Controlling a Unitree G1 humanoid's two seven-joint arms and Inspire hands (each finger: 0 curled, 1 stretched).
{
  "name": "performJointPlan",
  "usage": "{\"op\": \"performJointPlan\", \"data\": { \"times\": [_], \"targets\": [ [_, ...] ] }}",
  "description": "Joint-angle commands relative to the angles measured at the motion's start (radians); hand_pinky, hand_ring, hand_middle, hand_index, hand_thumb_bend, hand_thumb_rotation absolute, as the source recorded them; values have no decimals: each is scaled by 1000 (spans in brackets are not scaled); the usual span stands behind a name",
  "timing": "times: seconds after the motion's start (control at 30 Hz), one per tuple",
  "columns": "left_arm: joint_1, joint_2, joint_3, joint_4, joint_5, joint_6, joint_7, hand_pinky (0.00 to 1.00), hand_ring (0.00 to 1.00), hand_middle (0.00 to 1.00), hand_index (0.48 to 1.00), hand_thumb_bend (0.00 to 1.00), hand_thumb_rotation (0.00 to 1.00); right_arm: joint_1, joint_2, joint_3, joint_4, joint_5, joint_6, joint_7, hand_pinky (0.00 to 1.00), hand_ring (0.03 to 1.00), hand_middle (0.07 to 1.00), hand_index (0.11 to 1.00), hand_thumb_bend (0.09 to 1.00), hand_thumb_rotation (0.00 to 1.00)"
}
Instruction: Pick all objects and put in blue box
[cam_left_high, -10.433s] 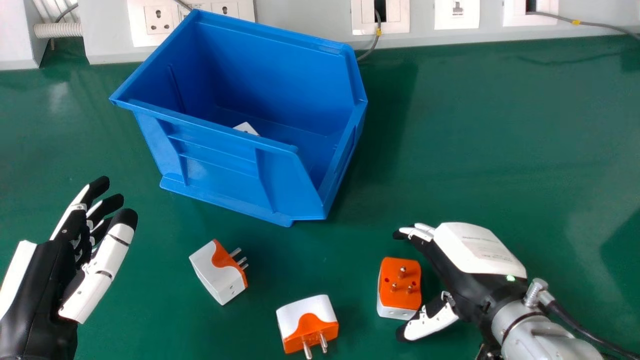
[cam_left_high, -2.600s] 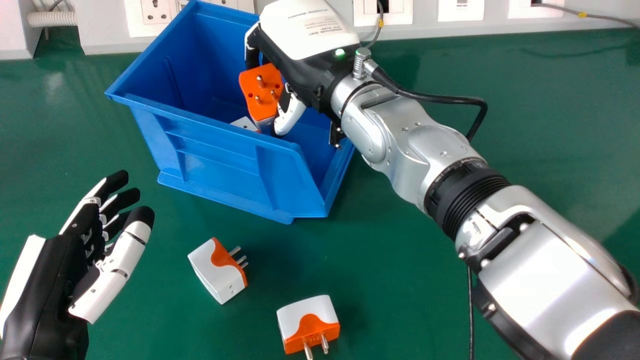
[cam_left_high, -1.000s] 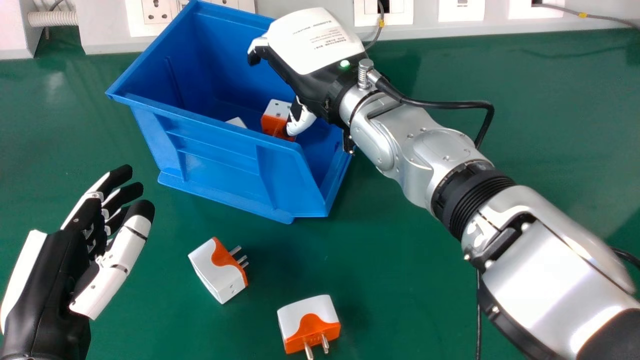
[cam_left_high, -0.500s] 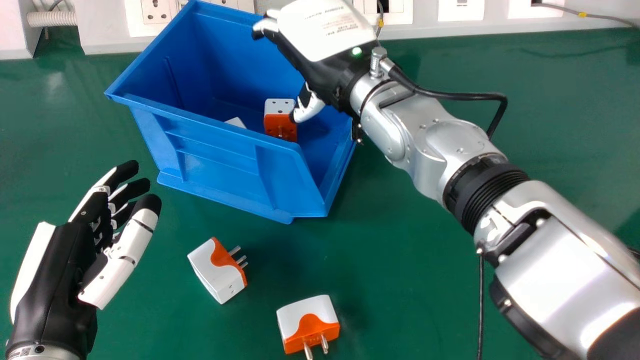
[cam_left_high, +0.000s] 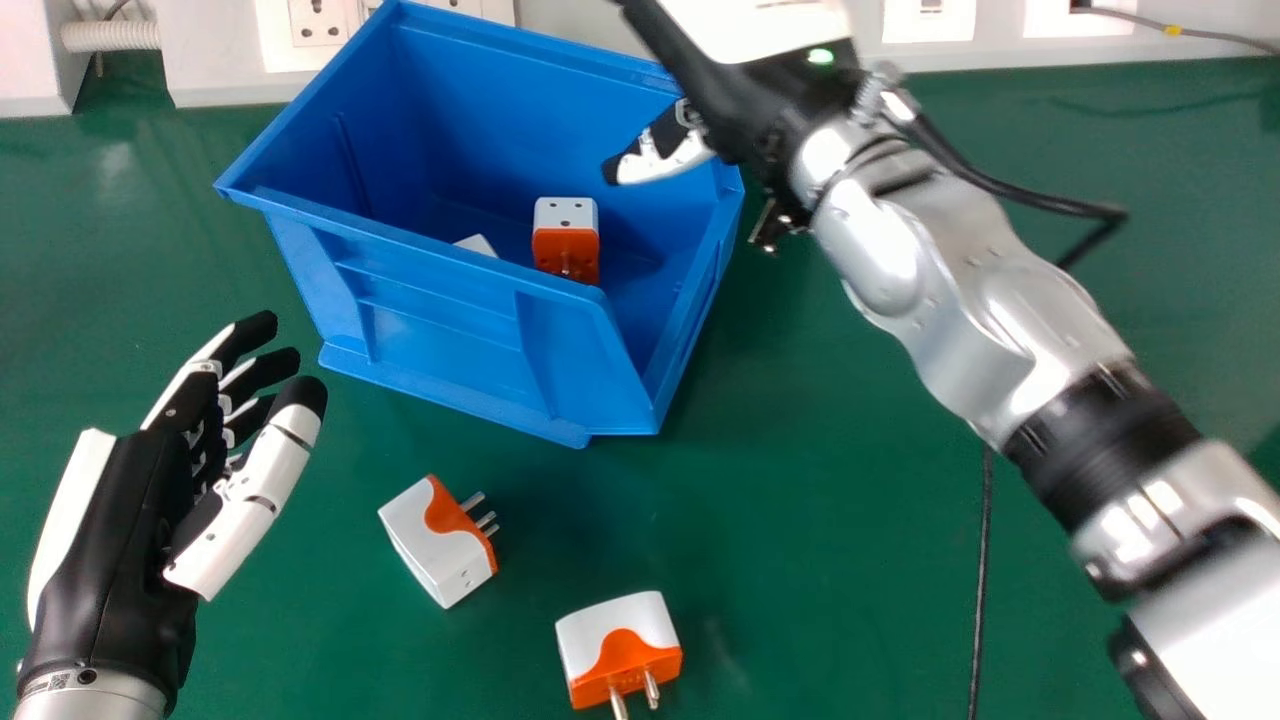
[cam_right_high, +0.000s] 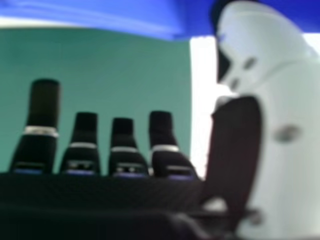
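So my right hand (cam_left_high: 750, 95) is up by the blue box's (cam_left_high: 465, 350) far right corner, fingers straight out, nothing in them. Left hand (cam_left_high: 120, 540) is nearer the left adapter (cam_left_high: 440, 550) on the desk (cam_left_high: 850, 560), fingers loosely open. That adapter sits right of them and a bit closer to me, prongs aimed right and slightly away. If I go right-handed, I'd reckon it's a reach back toward me and left. The other adapter (cam_left_high: 610, 640) lies further right, prongs toward me.
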Motion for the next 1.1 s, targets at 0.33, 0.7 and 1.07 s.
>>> {"op": "performJointPlan", "data": {
  "times": [0.33,0.7,1.07],
  "targets": [
    [0,7,11,0,-7,-9,-1,750,847,881,898,374,621,455,-78,-218,-693,-20,154,59,719,848,873,812,580,0],
    [18,0,17,-10,-19,-17,-3,751,848,882,899,361,614,878,13,-307,-968,-63,173,-9,708,850,867,804,636,0],
    [24,7,20,0,-20,-38,-8,751,846,881,898,356,606,1170,130,-266,-1047,-100,190,-22,695,841,860,801,654,0]
  ]
}}
